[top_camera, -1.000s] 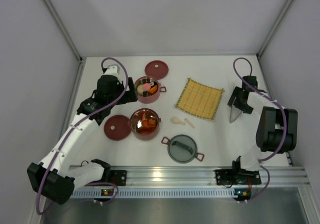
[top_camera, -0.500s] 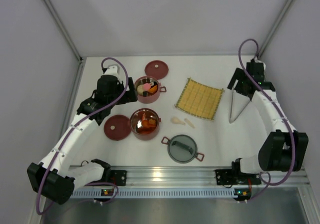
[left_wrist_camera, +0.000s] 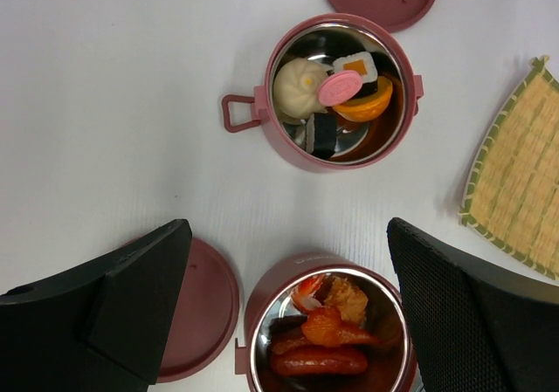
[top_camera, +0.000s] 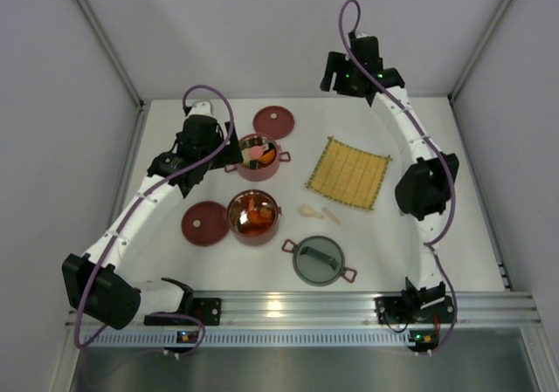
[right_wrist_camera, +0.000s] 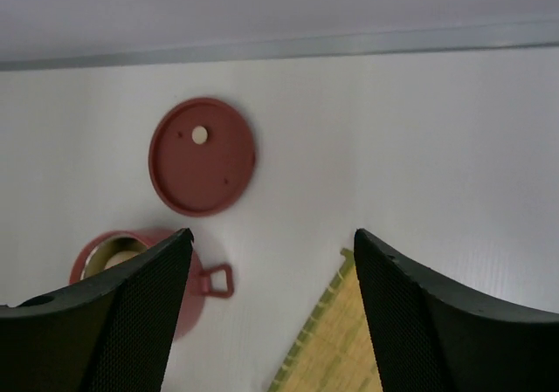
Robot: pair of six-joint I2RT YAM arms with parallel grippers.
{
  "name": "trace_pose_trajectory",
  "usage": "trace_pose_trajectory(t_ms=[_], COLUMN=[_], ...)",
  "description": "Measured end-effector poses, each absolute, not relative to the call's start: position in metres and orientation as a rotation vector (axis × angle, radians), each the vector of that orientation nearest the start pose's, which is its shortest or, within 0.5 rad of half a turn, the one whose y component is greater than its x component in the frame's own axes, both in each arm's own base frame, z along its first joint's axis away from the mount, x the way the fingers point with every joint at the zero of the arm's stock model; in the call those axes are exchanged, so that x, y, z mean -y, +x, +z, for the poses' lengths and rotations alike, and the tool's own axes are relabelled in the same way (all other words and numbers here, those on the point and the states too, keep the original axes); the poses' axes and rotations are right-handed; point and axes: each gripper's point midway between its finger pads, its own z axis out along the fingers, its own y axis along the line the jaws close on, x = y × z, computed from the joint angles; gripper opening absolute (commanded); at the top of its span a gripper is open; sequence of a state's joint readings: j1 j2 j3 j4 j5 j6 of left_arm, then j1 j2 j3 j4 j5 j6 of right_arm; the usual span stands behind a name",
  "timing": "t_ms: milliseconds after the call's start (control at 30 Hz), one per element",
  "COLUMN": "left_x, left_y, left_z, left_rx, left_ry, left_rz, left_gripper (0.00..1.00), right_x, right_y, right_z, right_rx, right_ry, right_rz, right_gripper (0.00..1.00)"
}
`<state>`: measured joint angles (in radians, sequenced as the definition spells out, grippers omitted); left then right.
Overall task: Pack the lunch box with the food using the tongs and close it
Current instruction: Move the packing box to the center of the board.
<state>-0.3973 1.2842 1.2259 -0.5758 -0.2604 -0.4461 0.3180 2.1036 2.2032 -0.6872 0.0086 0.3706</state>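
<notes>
White tabletop (top_camera: 472, 235) is shared by everything in view. High over its far edge the right gripper (right_wrist_camera: 272, 239) is held, its fingers spread with nothing between them. The left gripper (left_wrist_camera: 286, 235) is hung over the two bowls, spread wide and likewise empty.

A yellow woven square mat (top_camera: 349, 172) is laid right of centre. A grey domed lid (top_camera: 320, 261) with red handles is set nearest the arm bases. The lunch box's dark-red, steel-lined tiers are stood apart as a far bowl (left_wrist_camera: 336, 162) and a near bowl (left_wrist_camera: 288, 270), and both are filled with small toy food (left_wrist_camera: 341, 86).

The near flat red lid (left_wrist_camera: 205, 309) is placed just left of the near bowl, partly under a left finger. The far flat red lid (right_wrist_camera: 203, 154) is seen beyond the far bowl, ahead and left of the right fingers. The slender silver tongs cannot be found in any view.

Closing is judged to be what remains. The near lid is nearer the left arm and the far lid nearer the right, and since both are round, no long axis need be matched.
</notes>
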Motion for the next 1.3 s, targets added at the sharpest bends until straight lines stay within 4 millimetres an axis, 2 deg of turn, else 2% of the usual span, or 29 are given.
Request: trace_pose_trajectory(t_ms=[33, 100, 267, 400, 567, 667, 767, 900, 1000, 1300], left_x=[0.116, 0.112, 0.107, 0.110, 0.116, 0.117, 0.117, 0.117, 0.118, 0.119], left_y=[0.353, 0.353, 0.355, 0.377, 0.397, 0.400, 0.401, 0.401, 0.401, 0.402], left_z=[0.235, 0.234, 0.233, 0.228, 0.219, 0.219, 0.219, 0.219, 0.219, 0.219], left_rx=[-2.178, -2.177, -2.182, -2.193, -2.211, -2.210, -2.206, -2.205, -2.205, -2.199], left_ry=[-0.204, -0.215, -0.234, -0.264, -0.291, -0.303, -0.309, -0.314, -0.314, -0.312], left_rz=[-0.180, -0.157, -0.115, -0.074, -0.049, -0.047, -0.049, -0.052, -0.054, -0.061], left_gripper=[0.99, 0.99, 0.99, 0.99, 0.99, 0.99, 0.99, 0.99, 0.99, 0.99], right_x=[-0.203, -0.216, -0.236, -0.251, -0.288, -0.314, -0.331, -0.335, -0.328, -0.319], right_y=[0.562, 0.578, 0.583, 0.581, 0.583, 0.583, 0.580, 0.577, 0.581, 0.603], right_z=[0.253, 0.244, 0.185, 0.150, 0.136, 0.128, 0.111, 0.084, 0.073, 0.079], right_rx=[-2.165, -2.155, -2.234, -2.261, -2.224, -2.198, -2.203, -2.237, -2.246, -2.189], right_ry=[0.055, 0.052, 0.060, 0.050, -0.042, -0.112, -0.143, -0.126, -0.082, 0.039], right_rz=[0.418, 0.476, 0.561, 0.588, 0.610, 0.604, 0.575, 0.498, 0.442, 0.382], right_gripper=[0.70, 0.67, 0.67, 0.67, 0.67, 0.64, 0.59, 0.56, 0.55, 0.52])
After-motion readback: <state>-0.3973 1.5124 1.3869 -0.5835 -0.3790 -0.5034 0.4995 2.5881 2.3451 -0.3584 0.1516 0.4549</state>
